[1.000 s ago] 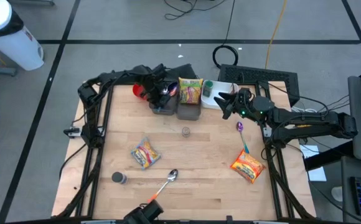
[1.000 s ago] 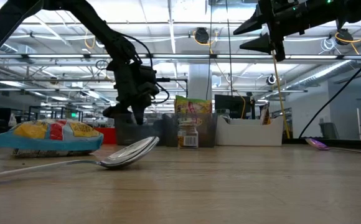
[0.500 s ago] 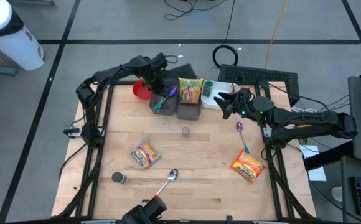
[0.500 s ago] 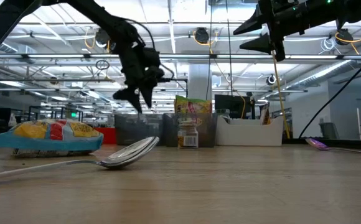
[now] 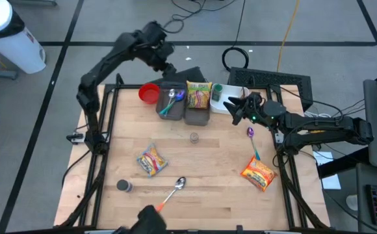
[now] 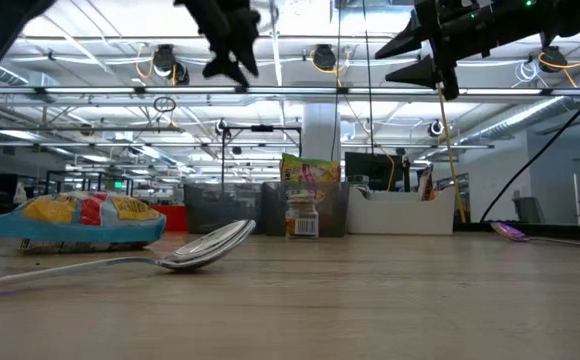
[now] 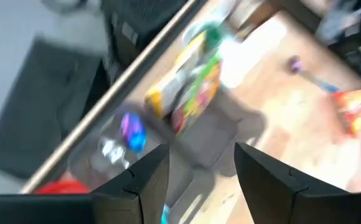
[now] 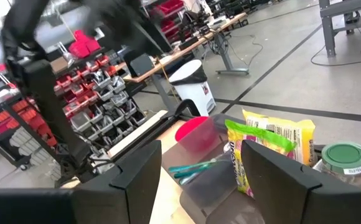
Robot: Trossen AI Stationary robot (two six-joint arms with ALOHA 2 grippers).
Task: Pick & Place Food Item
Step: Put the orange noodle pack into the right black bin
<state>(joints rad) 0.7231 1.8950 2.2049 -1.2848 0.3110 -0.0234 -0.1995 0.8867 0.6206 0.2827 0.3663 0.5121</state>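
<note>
A yellow-green food packet (image 5: 199, 95) stands upright in the right one of two grey bins (image 5: 197, 117) at the table's far edge. A second packet (image 5: 151, 160) lies flat at mid-left, and an orange one (image 5: 259, 173) lies near the right edge. My left gripper (image 5: 166, 64) hangs open high above the far edge, over the left bin (image 5: 170, 110), with nothing between its fingers (image 7: 146, 180). My right gripper (image 5: 231, 109) is held level and open above the white tray (image 5: 222, 106), pointing at the bins, and it is also empty.
Spoons (image 5: 170, 101) lie in the left bin, with a red bowl (image 5: 149, 93) beside it. A green-lidded jar (image 5: 217, 91) stands in the tray. On the table are a small jar (image 5: 194, 137), a purple spoon (image 5: 251, 140), a metal spoon (image 5: 174, 190) and a dark cylinder (image 5: 123, 186).
My left gripper has risen steeply out of the left grey bin and moved toward the far edge, tipping and rolling as it went. The spoons it was covering now show lying in the bin. My right arm has kept still.
</note>
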